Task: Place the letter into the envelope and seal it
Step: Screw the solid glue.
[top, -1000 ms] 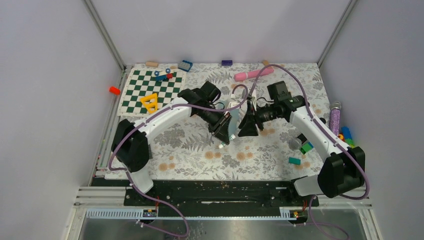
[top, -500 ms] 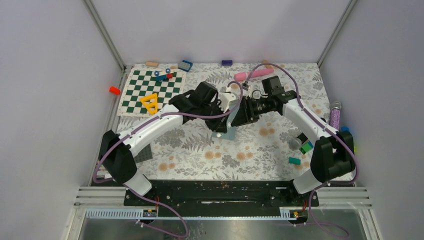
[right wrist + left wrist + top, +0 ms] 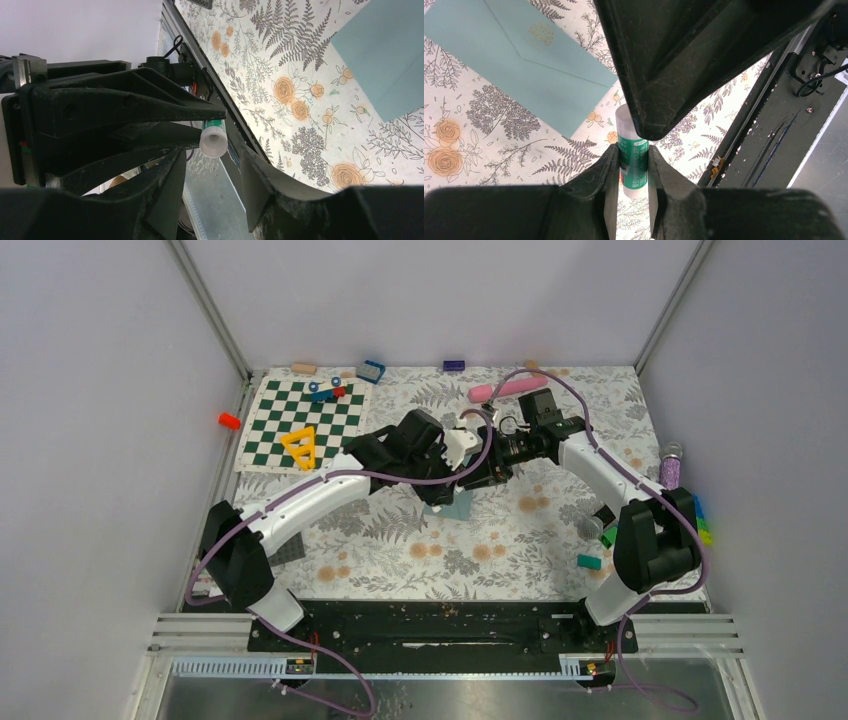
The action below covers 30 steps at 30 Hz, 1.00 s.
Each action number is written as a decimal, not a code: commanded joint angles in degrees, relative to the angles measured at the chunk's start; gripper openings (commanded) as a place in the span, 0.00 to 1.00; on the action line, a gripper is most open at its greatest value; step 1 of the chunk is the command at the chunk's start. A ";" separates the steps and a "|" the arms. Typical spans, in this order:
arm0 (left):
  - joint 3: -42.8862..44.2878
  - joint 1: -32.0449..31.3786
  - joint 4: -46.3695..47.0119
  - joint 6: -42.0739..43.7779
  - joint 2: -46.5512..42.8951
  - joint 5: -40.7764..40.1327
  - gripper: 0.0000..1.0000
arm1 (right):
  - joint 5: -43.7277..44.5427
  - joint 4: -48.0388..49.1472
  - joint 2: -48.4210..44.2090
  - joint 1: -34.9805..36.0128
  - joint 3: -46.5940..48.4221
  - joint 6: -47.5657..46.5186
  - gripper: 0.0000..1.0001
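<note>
L pincer (image 3: pixel 633 150) clenched on glue stick (image 3: pixel 633 167), green label, held above desk (image 3: pixel 499 145) w/ white cap (image 3: pixel 213 142) pointing at R pincer (image 3: pixel 212 155). R pincer closing, fingers (image 3: pixel 170 170) standing either side of cap w/ gaps visible, no contact seen. Envelope (image 3: pixel 519 60) lying flat on floral desk nr centre, V-seam side up, just below and beside both pincers, touched by neither.

Chequered board (image 3: pixel 265 440) at the far left (yellow triangle (image 3: pixel 298 435) on it); pink cylinder (image 3: pixel 495 392) near the back.
</note>
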 commanded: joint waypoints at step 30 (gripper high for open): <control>1.62 0.18 0.13 0.89 0.96 11.11 0.00 | -5.50 -4.19 0.44 0.59 2.12 -9.46 0.24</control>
